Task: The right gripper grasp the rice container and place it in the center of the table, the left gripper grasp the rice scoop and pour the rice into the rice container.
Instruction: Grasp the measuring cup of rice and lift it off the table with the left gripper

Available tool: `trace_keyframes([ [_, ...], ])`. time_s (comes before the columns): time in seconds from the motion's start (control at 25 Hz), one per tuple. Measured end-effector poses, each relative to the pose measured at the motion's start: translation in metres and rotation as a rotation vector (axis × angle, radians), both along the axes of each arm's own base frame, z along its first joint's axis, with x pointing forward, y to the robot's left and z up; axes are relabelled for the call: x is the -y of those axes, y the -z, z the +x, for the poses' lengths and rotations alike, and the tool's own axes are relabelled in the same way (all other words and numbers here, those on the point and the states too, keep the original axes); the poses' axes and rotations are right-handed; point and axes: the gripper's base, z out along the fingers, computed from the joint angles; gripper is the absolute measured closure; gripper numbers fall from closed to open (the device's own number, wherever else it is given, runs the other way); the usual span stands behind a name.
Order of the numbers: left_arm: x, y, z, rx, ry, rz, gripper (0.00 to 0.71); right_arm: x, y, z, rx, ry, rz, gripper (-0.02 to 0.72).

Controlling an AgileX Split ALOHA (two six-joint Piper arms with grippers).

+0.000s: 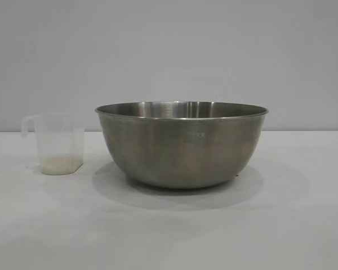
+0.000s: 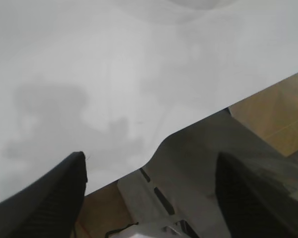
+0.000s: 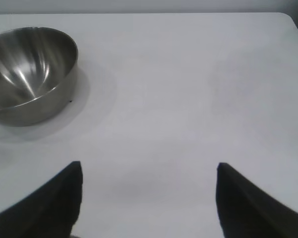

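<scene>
Left gripper (image 2: 149, 198): fingers spread wide, holding nothing, poised over the near edge of the table (image 2: 114, 74), wooden floor (image 2: 278, 119) visible beyond the edge. Right gripper (image 3: 149, 198): fingers likewise wide apart and empty, above bare tabletop, well apart from the rice container (image 3: 30, 74). Rice container (image 1: 182, 143) stands upright mid-table. Rice scoop (image 1: 57, 143) upright just beside it, apart, a low layer of rice (image 1: 60, 163) in its bottom.
</scene>
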Motion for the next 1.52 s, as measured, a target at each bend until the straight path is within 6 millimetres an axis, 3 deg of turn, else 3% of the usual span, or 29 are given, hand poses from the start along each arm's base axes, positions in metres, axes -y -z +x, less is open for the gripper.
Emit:
trace_keyframes([
  [0.76, 0.003, -0.001, 0.014, 0.157, -0.043, -0.036, 0.205, 0.000, 0.000, 0.000, 0.000, 0.000, 0.000, 0.225],
  [1.04, 0.002, 0.046, 0.017, 0.205, -0.081, -0.032, 0.205, 0.000, 0.000, 0.000, 0.000, 0.000, 0.000, 0.225],
  [1.52, -0.005, 0.097, 0.017, 0.387, -0.205, -0.066, 0.205, 0.000, 0.000, 0.000, 0.000, 0.000, 0.000, 0.225],
])
